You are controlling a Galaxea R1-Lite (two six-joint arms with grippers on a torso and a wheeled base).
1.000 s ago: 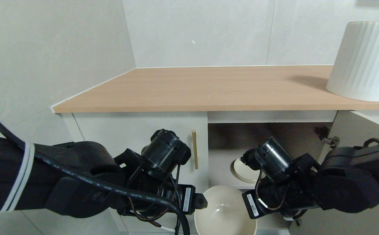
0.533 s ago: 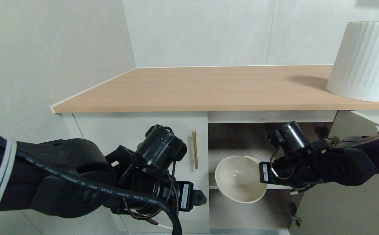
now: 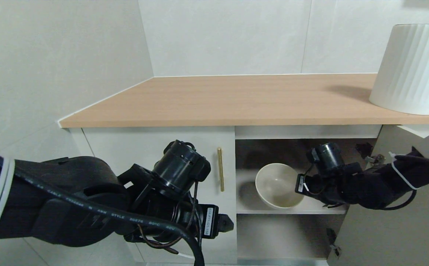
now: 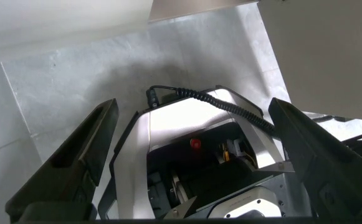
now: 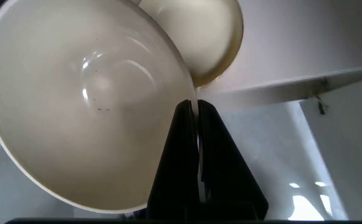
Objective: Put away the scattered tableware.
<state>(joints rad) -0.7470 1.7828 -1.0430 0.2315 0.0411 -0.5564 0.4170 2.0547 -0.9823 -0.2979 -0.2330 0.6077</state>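
A cream bowl [image 3: 278, 184] hangs tilted inside the open cabinet, just above the shelf [image 3: 292, 211]. My right gripper [image 3: 299, 183] is shut on its rim from the right. In the right wrist view the fingers [image 5: 196, 118] pinch the bowl [image 5: 87, 99] at its edge, and a cream plate [image 5: 215, 37] lies on the shelf behind it. My left gripper [image 3: 226, 224] sits low in front of the closed left door, open with nothing between its fingers [image 4: 90, 149].
A wooden countertop [image 3: 236, 99] runs above the cabinet, with a white ribbed cylinder [image 3: 414, 68] at its right end. The closed left door has a gold handle [image 3: 220, 169]. The right door [image 3: 395, 214] stands swung open beside my right arm.
My right arm has carried the bowl from in front of the cabinet inward over the shelf, covering the plate in the head view. The left arm barely moved.
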